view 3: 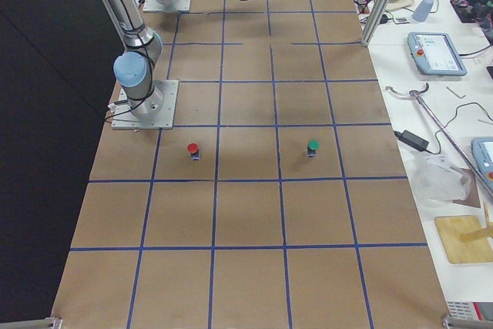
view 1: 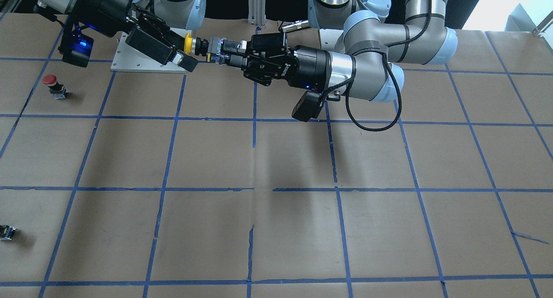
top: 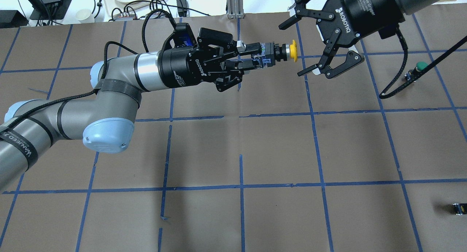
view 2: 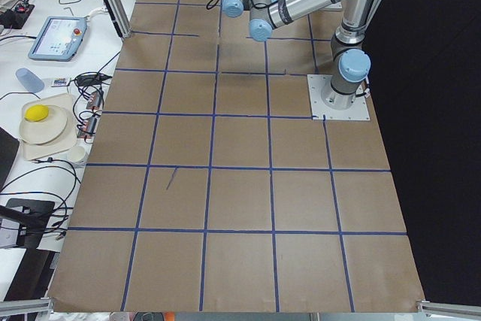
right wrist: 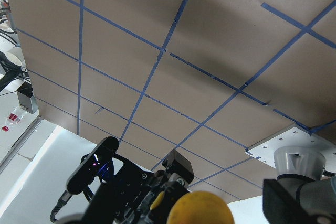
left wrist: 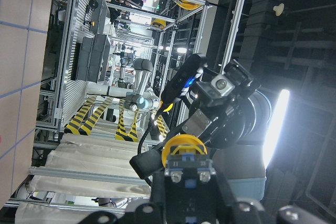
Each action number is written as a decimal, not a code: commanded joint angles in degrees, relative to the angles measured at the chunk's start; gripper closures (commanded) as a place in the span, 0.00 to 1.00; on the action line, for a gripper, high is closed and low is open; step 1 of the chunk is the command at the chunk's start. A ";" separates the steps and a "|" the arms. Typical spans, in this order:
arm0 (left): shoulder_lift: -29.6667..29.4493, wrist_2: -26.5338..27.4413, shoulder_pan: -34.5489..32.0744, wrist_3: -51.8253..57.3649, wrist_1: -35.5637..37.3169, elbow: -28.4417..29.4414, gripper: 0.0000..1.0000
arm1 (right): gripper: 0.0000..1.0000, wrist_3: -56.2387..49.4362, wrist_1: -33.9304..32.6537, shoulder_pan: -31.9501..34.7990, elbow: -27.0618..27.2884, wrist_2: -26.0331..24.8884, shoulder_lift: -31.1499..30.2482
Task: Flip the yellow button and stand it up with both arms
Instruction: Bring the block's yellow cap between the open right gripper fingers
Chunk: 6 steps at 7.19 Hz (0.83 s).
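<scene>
Aloft, yellow button (top: 278, 53) in left fingers (top: 250, 46)

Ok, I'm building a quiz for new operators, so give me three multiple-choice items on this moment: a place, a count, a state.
1. Where is the yellow button? A on the floor; B on the metal base plate; C in the left gripper, in the air.
2. How many capped buttons stand on the table? A one; B two; C four.
3. The right gripper is: A open; B shut on the button; C shut on nothing.
Answers: 1 C, its body is clamped clear of the table. 2 B, a red button and a green button. 3 A, its jaws stand wide apart at the cap.
</scene>
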 commanded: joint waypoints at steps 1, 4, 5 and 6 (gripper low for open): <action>-0.01 0.02 -0.04 -0.09 0.00 0.00 0.69 | 0.05 -0.02 1.84 -0.02 -0.14 -0.23 -1.27; 1.13 0.02 -0.04 -1.32 0.18 -0.35 0.69 | 0.31 -0.10 2.81 -0.11 0.30 -0.23 -1.89; 0.70 0.11 -0.04 -1.32 0.18 -0.27 0.68 | 0.50 -0.10 2.90 -0.11 0.30 -0.14 -1.89; 0.52 0.11 -0.04 -1.41 0.18 -0.26 0.67 | 0.64 -0.10 2.90 -0.11 0.21 0.03 -1.97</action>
